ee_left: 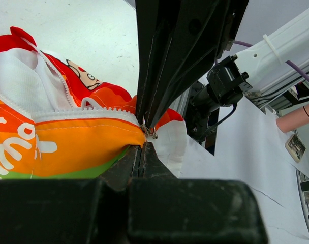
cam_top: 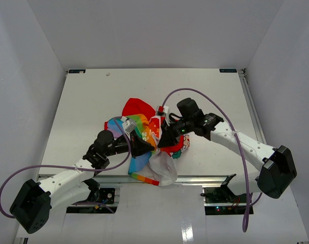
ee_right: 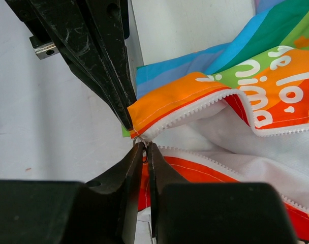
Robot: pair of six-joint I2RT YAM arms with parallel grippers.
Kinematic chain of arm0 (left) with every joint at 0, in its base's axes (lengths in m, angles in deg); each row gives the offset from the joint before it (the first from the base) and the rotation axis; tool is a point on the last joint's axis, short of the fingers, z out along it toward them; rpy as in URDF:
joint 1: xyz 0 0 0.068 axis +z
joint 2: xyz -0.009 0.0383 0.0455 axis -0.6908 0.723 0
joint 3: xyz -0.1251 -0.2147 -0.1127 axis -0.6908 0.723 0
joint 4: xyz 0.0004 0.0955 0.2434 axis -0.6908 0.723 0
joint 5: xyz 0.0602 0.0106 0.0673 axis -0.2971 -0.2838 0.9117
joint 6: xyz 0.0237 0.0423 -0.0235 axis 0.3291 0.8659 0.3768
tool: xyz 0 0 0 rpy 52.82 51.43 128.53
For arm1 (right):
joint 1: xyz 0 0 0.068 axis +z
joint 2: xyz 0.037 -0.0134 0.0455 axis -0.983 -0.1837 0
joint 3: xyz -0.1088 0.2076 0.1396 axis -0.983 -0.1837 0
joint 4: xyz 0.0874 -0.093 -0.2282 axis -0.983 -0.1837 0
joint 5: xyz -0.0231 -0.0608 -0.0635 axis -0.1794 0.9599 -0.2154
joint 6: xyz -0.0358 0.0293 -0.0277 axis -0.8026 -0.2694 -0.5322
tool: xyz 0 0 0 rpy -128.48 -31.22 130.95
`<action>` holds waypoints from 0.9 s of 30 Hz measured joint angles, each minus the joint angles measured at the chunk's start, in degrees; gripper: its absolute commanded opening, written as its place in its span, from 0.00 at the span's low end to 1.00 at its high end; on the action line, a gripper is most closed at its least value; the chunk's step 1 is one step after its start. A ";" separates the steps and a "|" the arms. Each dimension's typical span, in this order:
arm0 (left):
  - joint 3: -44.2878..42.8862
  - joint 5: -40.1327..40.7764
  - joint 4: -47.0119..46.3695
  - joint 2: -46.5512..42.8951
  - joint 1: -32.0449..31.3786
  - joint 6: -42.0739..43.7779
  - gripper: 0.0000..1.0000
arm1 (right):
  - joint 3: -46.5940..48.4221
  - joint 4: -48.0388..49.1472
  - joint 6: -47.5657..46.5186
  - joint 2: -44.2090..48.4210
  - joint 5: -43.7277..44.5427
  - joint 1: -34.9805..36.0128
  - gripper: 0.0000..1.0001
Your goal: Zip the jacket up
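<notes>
Nearest, at 6 o'clock of the top view, the two arms reach in from the table's edge and meet over the jacket (cam_top: 136,109). It lies crumpled at mid-table, a little toward 6. A white fold hangs off the near edge and red lining shows at the heap's 12.

The left gripper (ee_left: 146,137) comes in from 8 o'clock. It is clenched on an orange hem corner, where a small metal zip part (ee_left: 150,133) shows at the fingertips. The right gripper (ee_right: 140,144) comes in from 3 o'clock and is clamped on the zip's pull tab, a metal ring (ee_right: 138,141) at its tips.

Little of the task looks done. Both wrist views show the rows of zip teeth (ee_right: 195,109) running apart, with white lining gaping between them, so the front is open. The left pincer seems to hold the hem corner at the bottom end of the zip, the right one the slider's pull tab. I cannot tell whether the zip's bottom ends are joined. Joining them, if need be, and drawing the slider up the whole front remain.

Beyond the jacket the white table (cam_top: 93,101) stretches toward 12, matte and faintly marked. Plain white walls (cam_top: 144,30) enclose it at 9, 12 and 3.
</notes>
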 measured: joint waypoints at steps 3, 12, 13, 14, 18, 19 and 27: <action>0.00 0.03 0.03 0.00 0.02 0.03 0.00 | 0.03 0.03 -0.05 0.00 0.54 0.04 0.08; 0.00 0.04 -0.25 0.91 0.27 0.17 0.00 | 0.10 0.35 1.10 0.07 4.26 0.45 0.08; 0.00 0.04 -0.31 1.11 0.29 0.18 0.00 | 0.10 0.44 1.20 0.07 4.63 0.48 0.08; 0.00 0.04 -0.36 1.30 0.31 0.19 0.00 | 0.10 0.57 1.29 0.07 4.95 0.48 0.08; 0.00 0.08 -0.49 1.75 0.34 0.21 0.00 | 0.10 1.38 1.72 0.25 6.47 0.48 0.08; 0.00 0.11 -0.48 1.75 0.37 0.22 0.00 | 0.10 1.52 1.86 0.40 6.88 0.48 0.08; -0.01 0.28 -0.70 1.76 0.37 0.42 0.00 | 0.10 4.13 2.46 3.31 10.40 0.51 0.08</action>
